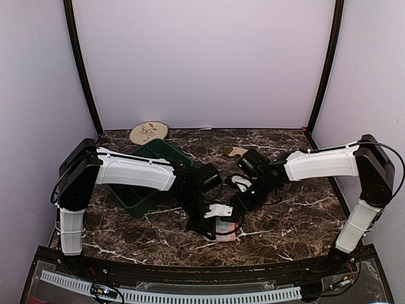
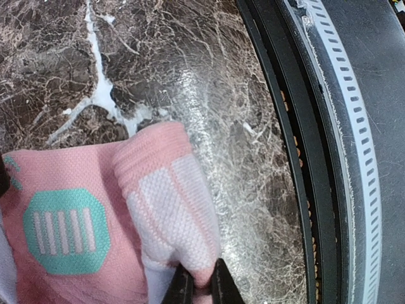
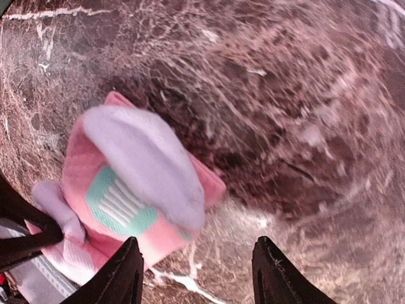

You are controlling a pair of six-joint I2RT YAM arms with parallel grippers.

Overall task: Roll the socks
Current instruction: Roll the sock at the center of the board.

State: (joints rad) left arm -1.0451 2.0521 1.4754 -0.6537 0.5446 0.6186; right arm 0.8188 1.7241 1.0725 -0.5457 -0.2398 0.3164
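Pink sock [image 3: 126,190] sits part-folded on marble table [image 1: 304,215] nr front edge. Left gripper [image 2: 201,288] clamped on its edge; right gripper [image 3: 199,272] wide, just beside. Prob. mid-roll; next needs right to pin fold.

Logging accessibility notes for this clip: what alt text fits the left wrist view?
The left fingers pinch the folded-over edge of a pink sock with a mint-green spot, lying on the dark marble table. The table's black edge rail and a white toothed strip run down the right side.
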